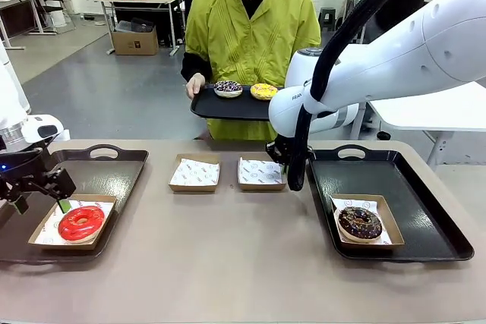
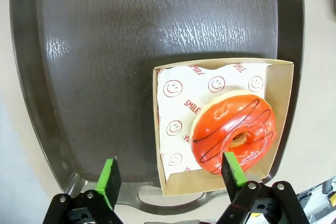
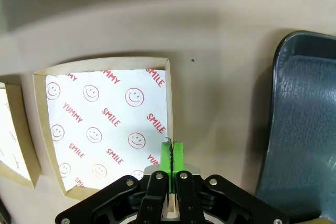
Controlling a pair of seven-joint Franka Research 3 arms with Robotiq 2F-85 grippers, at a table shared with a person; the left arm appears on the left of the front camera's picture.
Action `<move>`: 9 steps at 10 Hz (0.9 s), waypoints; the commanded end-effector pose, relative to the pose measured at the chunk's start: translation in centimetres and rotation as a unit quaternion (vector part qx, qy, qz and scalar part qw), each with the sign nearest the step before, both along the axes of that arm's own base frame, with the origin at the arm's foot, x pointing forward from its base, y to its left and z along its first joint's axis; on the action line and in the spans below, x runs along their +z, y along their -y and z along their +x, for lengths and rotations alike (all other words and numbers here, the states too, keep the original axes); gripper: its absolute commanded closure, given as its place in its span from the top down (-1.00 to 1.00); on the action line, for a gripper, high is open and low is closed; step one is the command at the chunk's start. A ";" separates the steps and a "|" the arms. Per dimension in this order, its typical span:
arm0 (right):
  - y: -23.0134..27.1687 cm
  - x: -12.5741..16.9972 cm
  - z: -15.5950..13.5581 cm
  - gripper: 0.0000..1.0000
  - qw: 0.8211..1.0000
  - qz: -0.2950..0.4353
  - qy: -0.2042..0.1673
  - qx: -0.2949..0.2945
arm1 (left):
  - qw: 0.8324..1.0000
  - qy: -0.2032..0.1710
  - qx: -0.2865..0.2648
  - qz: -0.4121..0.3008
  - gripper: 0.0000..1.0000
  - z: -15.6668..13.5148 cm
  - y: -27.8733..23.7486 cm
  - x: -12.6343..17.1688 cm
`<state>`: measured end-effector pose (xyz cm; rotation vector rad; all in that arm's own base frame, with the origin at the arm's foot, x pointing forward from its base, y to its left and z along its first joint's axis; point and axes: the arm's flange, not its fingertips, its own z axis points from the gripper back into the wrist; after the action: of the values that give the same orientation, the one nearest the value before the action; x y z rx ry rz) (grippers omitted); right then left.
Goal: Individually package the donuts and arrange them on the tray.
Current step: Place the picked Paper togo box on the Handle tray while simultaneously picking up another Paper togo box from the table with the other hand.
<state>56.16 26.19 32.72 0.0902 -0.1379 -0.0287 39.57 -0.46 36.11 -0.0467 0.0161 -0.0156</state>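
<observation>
A glossy red donut [image 1: 81, 222] [image 2: 233, 132] lies in a paper box [image 2: 173, 182] on the left tray [image 1: 114, 176] [image 2: 94, 77]. My left gripper [image 1: 57, 195] [image 2: 170, 174] hangs open just above the box's near edge, holding nothing. On the right tray [image 1: 425, 210] a chocolate sprinkled donut [image 1: 360, 222] sits boxed. My right gripper [image 1: 294, 184] [image 3: 171, 150] is shut on the side wall of an empty paper box [image 1: 261, 172] [image 3: 105, 124] at mid-table. The person holds a black tray [image 1: 228, 105] carrying a purple iced donut [image 1: 228, 88] and a yellow donut [image 1: 263, 91].
A second empty paper box [image 1: 195, 172] [image 3: 10, 135] stands left of the pinched one. Bare tabletop [image 1: 228, 263] lies in front between the two trays. The right tray's rim [image 3: 304, 119] is close beside my right gripper.
</observation>
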 end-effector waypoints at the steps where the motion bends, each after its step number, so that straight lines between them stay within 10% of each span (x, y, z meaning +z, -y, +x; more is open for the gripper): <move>1: 0.0 -0.2 0.4 -1.00 1.000 -0.006 0.002 -0.008 | 1.000 -0.003 -0.006 -0.015 1.00 -0.3 -0.3 -0.2; 6: -0.7 5.0 -2.0 -1.00 0.999 -0.009 0.003 -0.038 | 0.989 -0.004 0.018 -0.144 1.00 -2.4 -4.4 3.4; 9: -1.1 12.2 -5.0 -1.00 0.997 -0.013 0.027 -0.067 | 0.931 0.033 0.062 -0.357 1.00 -4.5 -13.3 7.3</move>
<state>52.49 27.10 44.01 0.0858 -0.1762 -0.1290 34.89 9.76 42.70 -0.6200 -0.0476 0.0826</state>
